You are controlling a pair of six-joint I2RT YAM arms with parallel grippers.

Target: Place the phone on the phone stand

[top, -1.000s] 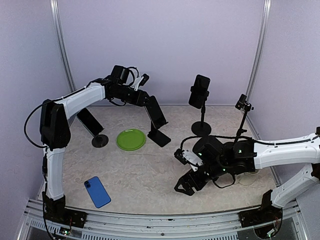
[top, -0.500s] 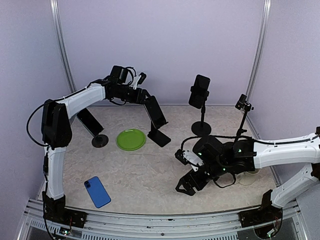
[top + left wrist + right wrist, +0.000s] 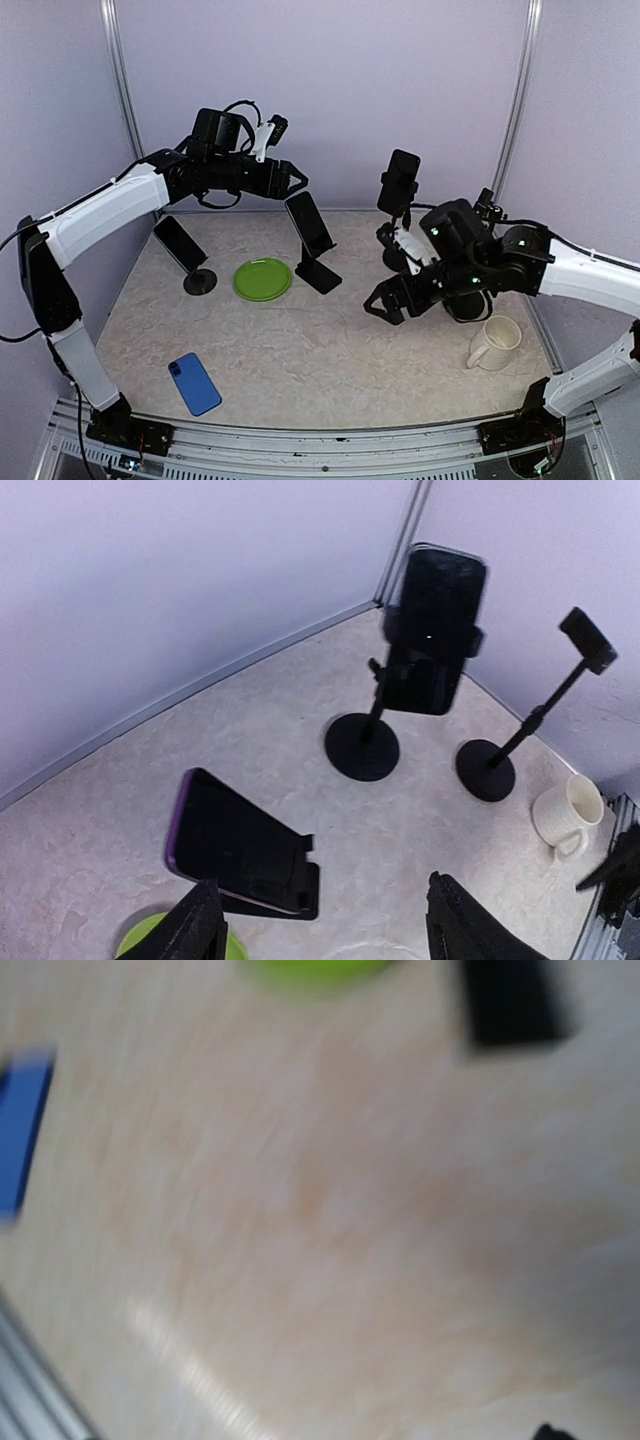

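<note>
Overhead, my left gripper (image 3: 293, 180) has lifted up and back from the phone (image 3: 308, 224), whose top edge it was on a second ago. The phone now leans by itself on the phone stand (image 3: 320, 274) at the back middle of the table (image 3: 300, 340), just right of the green plate (image 3: 262, 279). My right gripper (image 3: 385, 303) has swung from the near middle to just right of the table's centre. It hangs above the surface with its fingers spread and nothing between them. That move has uncovered a cream mug (image 3: 493, 343), upright on the right. The table is pale mottled stone, closed in by lilac walls (image 3: 330, 90), with a metal rail (image 3: 300, 440) along the near edge. A blue phone (image 3: 194, 383) lies flat at the near left. A second dark phone sits on a round-footed stand (image 3: 181, 243) at the left, and a tall stand (image 3: 400, 183) holds a third at the back.

In the left wrist view both fingers (image 3: 200, 930) sit wide apart at the bottom edge, gripping nothing. The phone (image 3: 225, 835), purple at its edge, rests tilted in the phone stand (image 3: 292, 878) below them. Beyond it are the tall stand (image 3: 430, 630), a thin clamp stand (image 3: 540, 715) and the mug (image 3: 565, 810), which shows its outer side and handle. A sliver of the green plate (image 3: 150, 942) shows bare.

The right wrist view is smeared by motion. I can make out the table (image 3: 330, 1210), the blue phone (image 3: 20, 1130) at the left edge, the green plate (image 3: 310, 968) at the top and a black block (image 3: 510, 1000) that I cannot identify.
</note>
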